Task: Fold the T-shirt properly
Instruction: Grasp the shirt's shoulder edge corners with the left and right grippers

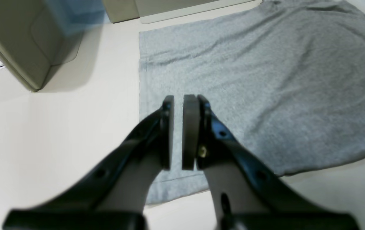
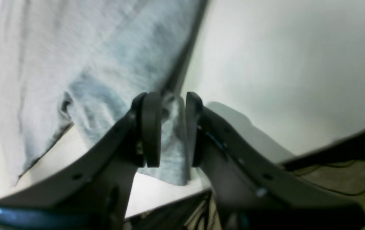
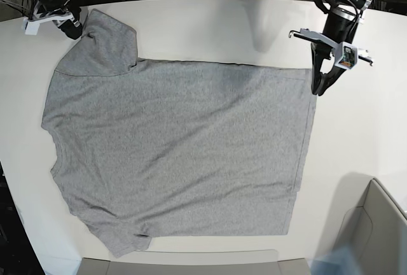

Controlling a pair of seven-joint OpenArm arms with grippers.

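Grey cotton lies below the pads of my right claw (image 2: 169,127): a bunched bit of the T-shirt (image 3: 178,154) at its sleeve edge, close to the table's rim. The jaws are parted and nothing lies in the gap, so that claw is empty. In the base view it sits at the far left corner of the white table (image 3: 210,27), hovering by the sleeve tip.

My left claw (image 1: 178,131) hangs over the hem corner with a narrow slit between its pads and nothing in it; it is nearly closed, empty. I judge it is placed there because the hem corner is the natural hold for drawing the cloth taut or starting a fold.

Farther out, the T-shirt lies spread flat, plain side up, filling the middle of the table, sleeves toward the base view's left, hem toward its right. No fold shows, so I judge the folding is barely begun.

A beige bin (image 3: 375,224) stands beyond the hem, well apart.
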